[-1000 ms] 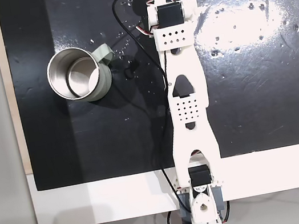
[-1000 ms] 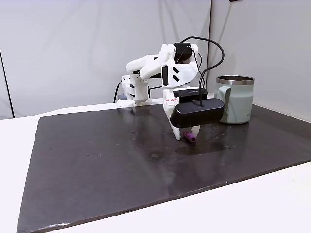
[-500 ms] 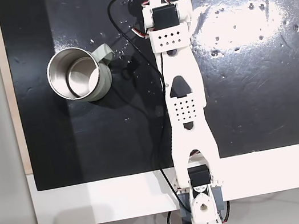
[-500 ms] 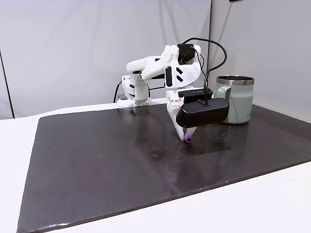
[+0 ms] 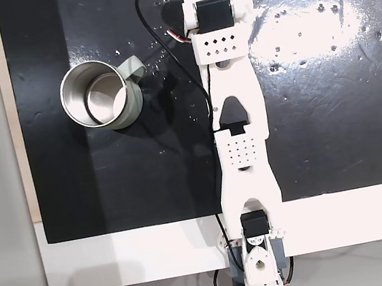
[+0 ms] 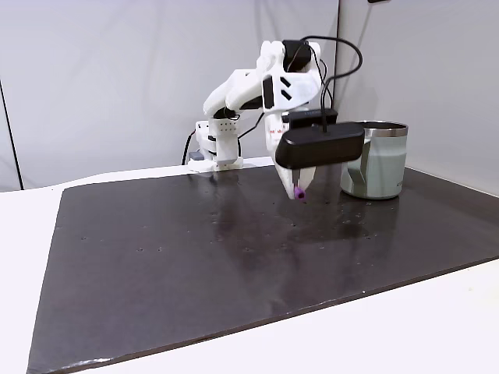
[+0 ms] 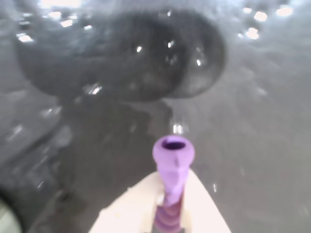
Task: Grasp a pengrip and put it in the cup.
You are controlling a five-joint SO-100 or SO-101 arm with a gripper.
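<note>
White two-finger gripper carries the small purple ribbed pengrip pinched in its jaws, lifted off the black table mat to clear the rim of the steel-lined grey-green mug nearby.

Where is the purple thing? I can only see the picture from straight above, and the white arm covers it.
Observer: The pengrip sits pinched at the tip of the gripper, clear of the black mat.
Operator: Is it in the cup?
Observer: No. In the side fixed view the cup stands to the right of the gripper, and the pengrip hangs left of it, below its rim.
Operator: Does it stick out?
Observer: Yes. In the wrist view its open end pokes out past the white fingers.
</note>
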